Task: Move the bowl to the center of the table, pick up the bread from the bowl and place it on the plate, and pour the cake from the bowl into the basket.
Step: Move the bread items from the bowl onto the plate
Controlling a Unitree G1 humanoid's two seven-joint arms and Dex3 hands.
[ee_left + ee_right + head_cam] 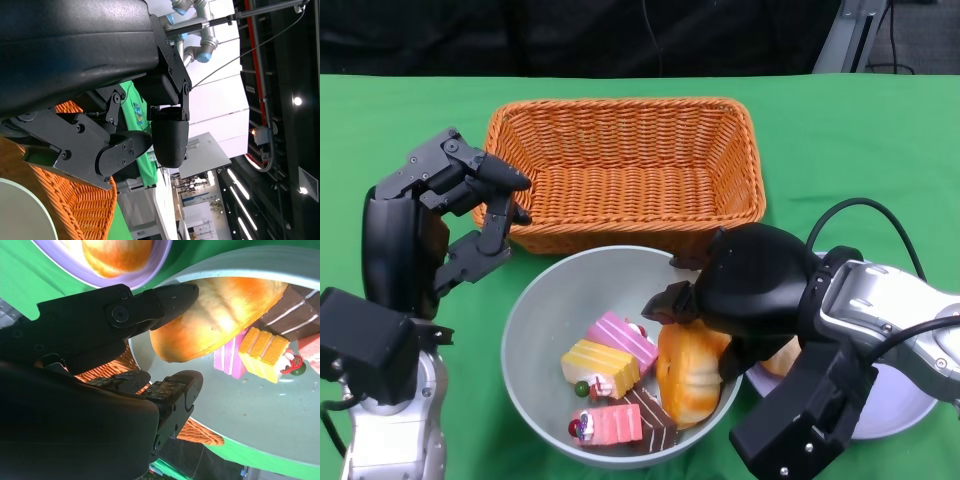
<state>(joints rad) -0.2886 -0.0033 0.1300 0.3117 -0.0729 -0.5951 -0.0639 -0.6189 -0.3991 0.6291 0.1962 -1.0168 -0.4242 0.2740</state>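
The grey-green bowl [570,300] stands in front of the orange wicker basket [620,170]. In it lie several cake slices [610,368] and a golden bread [685,385] that leans on the right rim. My right hand [750,295] hangs over the bowl's right side. In the right wrist view one of its fingers [165,302] touches the bread [220,315], while the others stay off it with a gap. Under my right forearm sits the plate [890,410], which holds another bread [782,357]. My left hand [440,220] is raised by the basket's left corner, fingers closed and empty.
The basket is empty and almost touches the bowl's far rim. Green cloth covers the table, with bare cloth to the left and at the far right. The left wrist view shows my left hand [100,100], a bit of basket [75,200] and the room beyond.
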